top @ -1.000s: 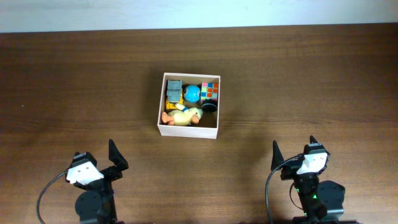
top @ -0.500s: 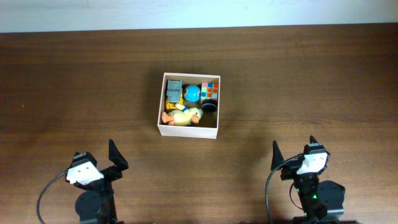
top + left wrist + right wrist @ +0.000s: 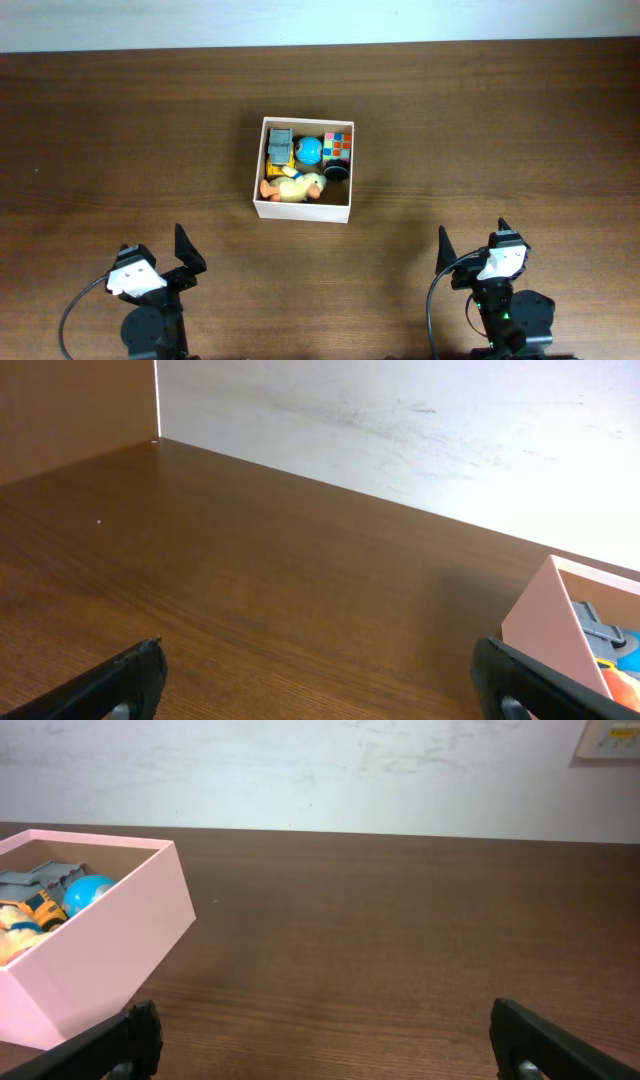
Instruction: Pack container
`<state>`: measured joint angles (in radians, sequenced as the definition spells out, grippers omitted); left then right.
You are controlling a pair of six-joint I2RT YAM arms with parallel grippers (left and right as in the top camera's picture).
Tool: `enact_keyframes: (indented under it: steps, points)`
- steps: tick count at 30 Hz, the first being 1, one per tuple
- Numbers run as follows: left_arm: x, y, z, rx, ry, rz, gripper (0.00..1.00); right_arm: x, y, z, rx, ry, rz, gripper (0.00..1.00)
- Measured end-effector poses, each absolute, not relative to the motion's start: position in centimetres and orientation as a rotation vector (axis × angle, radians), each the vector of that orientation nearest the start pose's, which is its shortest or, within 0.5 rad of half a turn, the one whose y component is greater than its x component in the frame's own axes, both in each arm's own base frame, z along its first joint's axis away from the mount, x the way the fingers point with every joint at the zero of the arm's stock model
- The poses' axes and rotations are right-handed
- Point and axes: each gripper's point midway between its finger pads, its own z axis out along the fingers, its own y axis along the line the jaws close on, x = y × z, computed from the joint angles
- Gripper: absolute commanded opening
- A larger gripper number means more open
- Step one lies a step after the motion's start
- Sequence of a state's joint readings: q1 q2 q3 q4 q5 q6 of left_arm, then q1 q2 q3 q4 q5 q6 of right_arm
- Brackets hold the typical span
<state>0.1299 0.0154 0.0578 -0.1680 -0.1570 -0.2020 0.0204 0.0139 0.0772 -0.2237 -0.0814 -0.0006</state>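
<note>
Container [image 3: 302,209]: square, shallow card box with white walls, sitting on the dark wood-grain bench [image 3: 500,130]. The overhead view shows a yellow duck toy [image 3: 296,187], blue ball [image 3: 309,150], tiled cube [image 3: 339,146] and grey toy [image 3: 280,142] inside. The right wrist view shows the ball, grey toy and yellow toy parts over the rim. Left hand [image 3: 320,672] and right hand [image 3: 328,1035]: well apart from the container, spread wide, holding nothing.
</note>
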Motion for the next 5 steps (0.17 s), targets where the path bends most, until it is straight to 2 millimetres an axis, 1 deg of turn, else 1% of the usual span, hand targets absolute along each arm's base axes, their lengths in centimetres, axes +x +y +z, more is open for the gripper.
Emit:
enact_keyframes:
  steps: [5]
  points:
    - [23.46, 5.77, 15.73, -0.395, 1.649, 0.079, 0.99, 23.86, 1.89, 15.34, -0.078, 1.73, 0.085, 0.99]
